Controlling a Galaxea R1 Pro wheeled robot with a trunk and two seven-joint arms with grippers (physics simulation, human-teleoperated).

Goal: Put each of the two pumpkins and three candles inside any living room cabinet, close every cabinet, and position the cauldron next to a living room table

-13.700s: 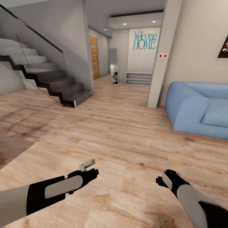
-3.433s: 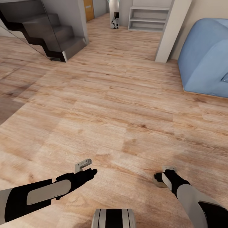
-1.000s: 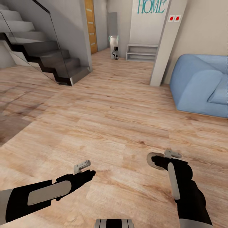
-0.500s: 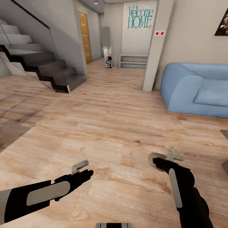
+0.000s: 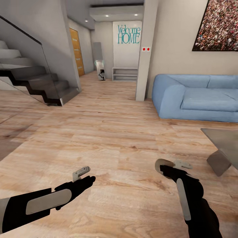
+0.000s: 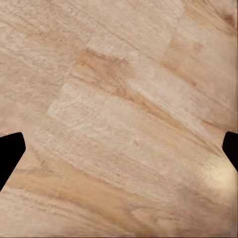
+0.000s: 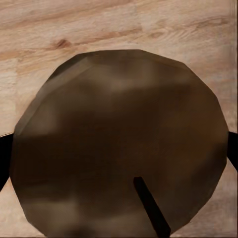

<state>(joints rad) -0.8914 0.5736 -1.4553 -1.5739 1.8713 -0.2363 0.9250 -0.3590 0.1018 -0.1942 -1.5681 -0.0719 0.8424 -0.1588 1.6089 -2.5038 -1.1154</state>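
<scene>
Right gripper (image 5: 165,166) clamps a candle (image 7: 119,144) for carrying toward the table (image 5: 222,141), far right; left gripper (image 5: 82,173) hangs open, empty.

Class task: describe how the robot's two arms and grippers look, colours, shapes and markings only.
Both arms are black near the wrist, each with a long rounded light-grey panel. The left arm turns pale grey farther back. The left gripper and the right gripper have small light-grey metal fingers.

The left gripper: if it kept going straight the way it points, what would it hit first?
Probably the wood floor: the left gripper is open and empty, and its wrist view looks at bare planks between its fingers.
</scene>
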